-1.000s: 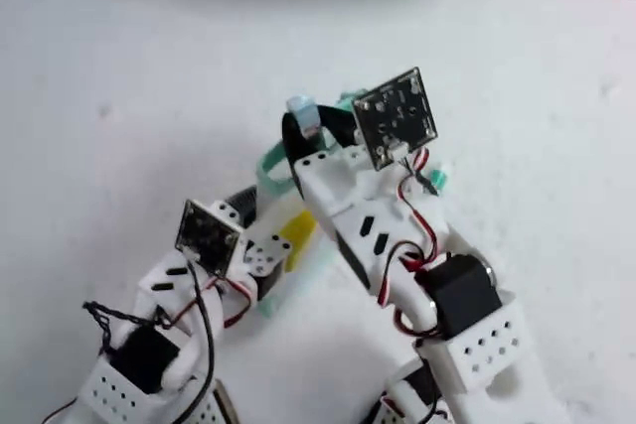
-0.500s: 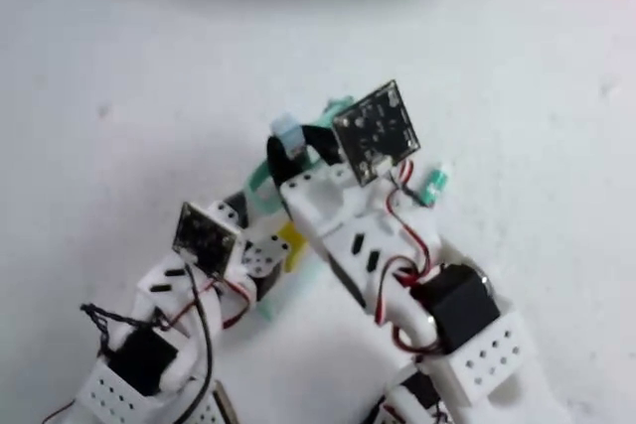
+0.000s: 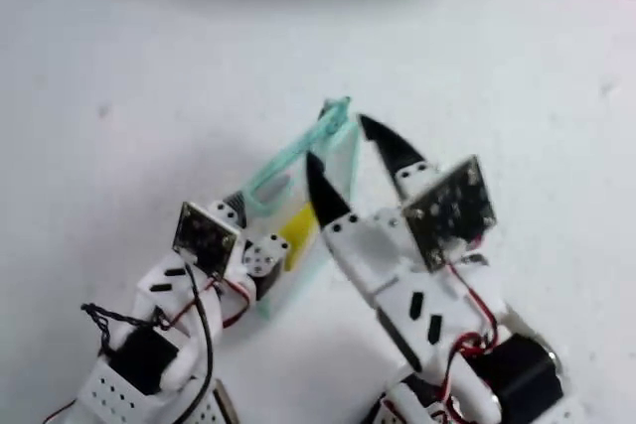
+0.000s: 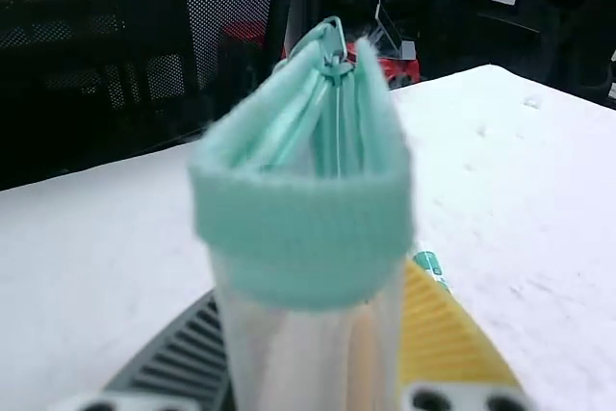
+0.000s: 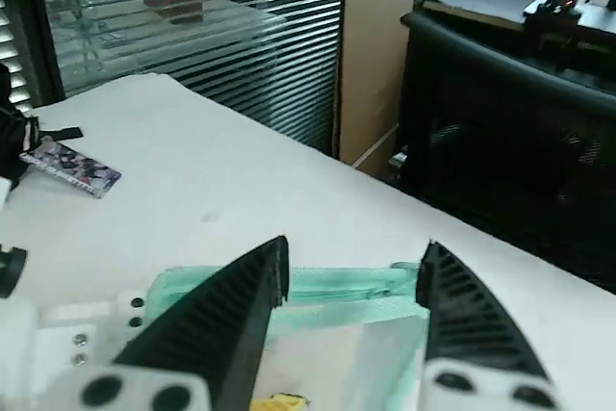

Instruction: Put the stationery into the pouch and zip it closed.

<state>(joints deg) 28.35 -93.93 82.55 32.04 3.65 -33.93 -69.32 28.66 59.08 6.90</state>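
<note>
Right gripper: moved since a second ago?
Yes. The right gripper has pulled back from the table's far edge, toward its own base and to the right in the high view. It is now open by the pouch.

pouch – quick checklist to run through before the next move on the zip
1. Left pincer clamped on the near end of the pouch: ok.
2. Pouch held with its zip edge upward: ok.
3. Right pincer open and holding nothing, above the pouch: ok.
4. Zip pull in sight at the pouch's far end, away from the left pincer: ok.
5. Zip closed: not ok; the mouth looks spread apart toward the held end.
6. All the stationery inside the pouch: not ok; a small teal-and-white item lies on the table outside it.
</note>
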